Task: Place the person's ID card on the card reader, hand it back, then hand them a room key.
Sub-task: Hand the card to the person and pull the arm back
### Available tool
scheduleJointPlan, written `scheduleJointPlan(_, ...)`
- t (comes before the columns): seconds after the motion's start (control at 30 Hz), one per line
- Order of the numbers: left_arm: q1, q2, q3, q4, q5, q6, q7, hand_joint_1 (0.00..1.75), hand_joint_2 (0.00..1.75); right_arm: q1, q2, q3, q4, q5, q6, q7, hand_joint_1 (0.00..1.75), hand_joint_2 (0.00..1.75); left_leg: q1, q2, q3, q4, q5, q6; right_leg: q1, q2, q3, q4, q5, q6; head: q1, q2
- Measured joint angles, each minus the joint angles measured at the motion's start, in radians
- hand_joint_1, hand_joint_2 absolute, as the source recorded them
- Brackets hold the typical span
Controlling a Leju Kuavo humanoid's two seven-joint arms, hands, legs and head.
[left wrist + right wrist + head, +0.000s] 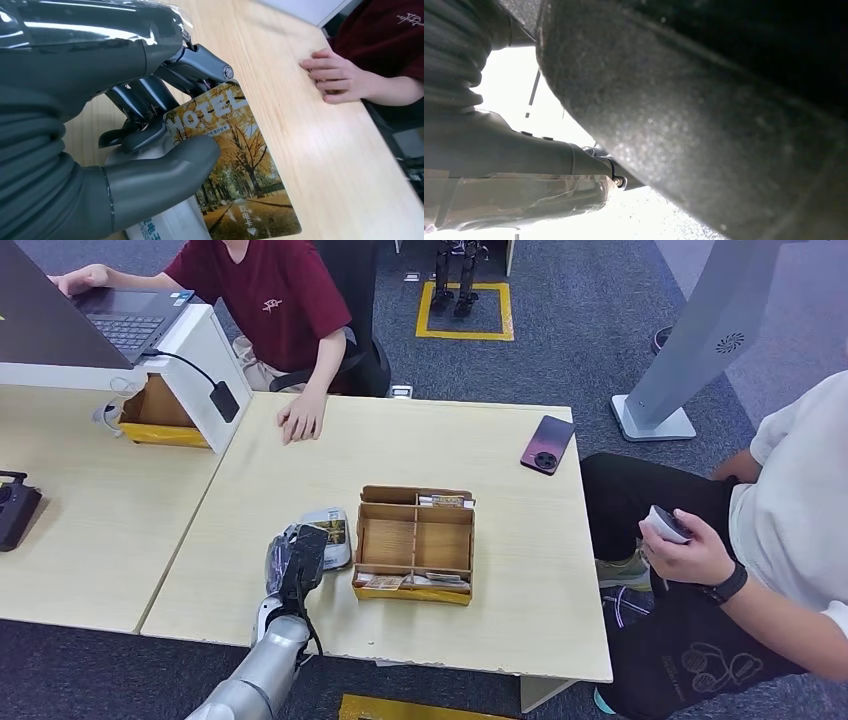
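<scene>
My left hand (297, 558) is low over the near part of the light wooden table (500, 460), just left of a wooden box. It holds a card (235, 165) printed with "HOTEL" and autumn trees, thumb on its face and fingers (200, 62) at its top edge. The card (329, 528) lies over a white card reader (170, 222), whose far end (340, 552) pokes out beyond the hand. The person's hand (302, 418) rests flat on the far side of the table. My right hand (514, 160) hangs close under a dark surface, its fingers hidden.
A wooden compartment box (415, 545) with cards in its slots stands right of the reader. A dark red phone (547, 444) lies at the far right edge. Another person (790, 520) sits at the right holding a small device (665, 523). A laptop (120, 320) stands far left.
</scene>
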Motion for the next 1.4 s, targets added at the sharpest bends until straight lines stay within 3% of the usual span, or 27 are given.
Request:
scheduleJointPlan(0.1,0.041,-0.01,-0.008,-0.111,0.139,-0.048,-0.042,1.75,1.75,0.0,0.0,-0.003,0.0,0.002,-0.002,-0.001,0.0,1.75,0.0,0.0,-0.001,0.0,0.0,0.0,0.0,0.0,-0.001,0.0,0.0,0.0,0.0,0.0)
scheduleJointPlan(0.27,0.099,-0.007,-0.036,-0.324,0.287,-0.035,-0.115,1.75,1.75,0.0,0.0,-0.009,0.0,0.014,-0.001,-0.004,0.0,1.75,0.0,0.0,-0.001,0.0,0.0,0.0,0.0,0.0,-0.001,0.0,0.0,0.0,0.0,0.0)
scheduleJointPlan(0.47,0.135,0.001,-0.045,-0.502,0.322,0.003,-0.167,1.75,1.75,0.0,0.0,-0.014,0.0,0.029,0.003,-0.009,0.0,1.75,0.0,0.0,-0.002,0.0,0.0,0.0,0.0,0.0,-0.001,0.0,0.0,0.0,0.0,0.0)
scheduleJointPlan(0.57,0.135,0.009,-0.044,-0.551,0.191,0.084,-0.185,1.75,1.75,-0.002,0.0,-0.014,0.0,0.044,0.008,-0.011,0.0,1.75,0.0,0.0,-0.002,0.0,0.0,0.0,0.0,0.0,-0.001,0.0,0.0,0.0,0.0,0.0)
scheduleJointPlan(0.67,0.126,0.009,-0.015,-0.573,-0.066,0.107,-0.212,1.75,1.75,-0.004,0.0,-0.014,0.0,0.06,0.018,-0.012,0.0,1.75,0.0,0.0,-0.002,0.0,0.0,0.0,0.0,-0.001,-0.001,0.0,0.0,0.0,0.0,0.0)
scheduleJointPlan(0.83,0.056,-0.016,0.148,-0.579,-0.408,0.11,-0.221,1.75,1.75,-0.008,0.0,-0.012,0.0,0.082,0.028,-0.014,0.0,1.75,0.0,0.0,-0.001,0.0,0.0,0.0,0.0,0.0,-0.001,0.0,0.0,0.0,0.0,0.0)
scheduleJointPlan(1.07,-0.032,-0.03,0.321,-0.579,-0.492,0.11,-0.221,1.75,1.75,-0.01,0.0,-0.003,0.0,0.094,0.036,-0.017,0.0,1.75,0.001,0.0,-0.001,0.0,0.0,0.0,0.0,0.0,-0.001,0.0,0.0,0.0,0.0,0.0)
scheduleJointPlan(1.4,-0.061,-0.052,0.381,-0.579,-0.52,0.11,-0.221,1.75,1.75,-0.01,0.0,0.003,0.0,0.095,0.036,-0.019,0.0,1.75,0.0,0.0,-0.002,0.0,0.0,0.0,0.0,0.0,-0.001,0.0,0.0,0.0,0.0,0.0)
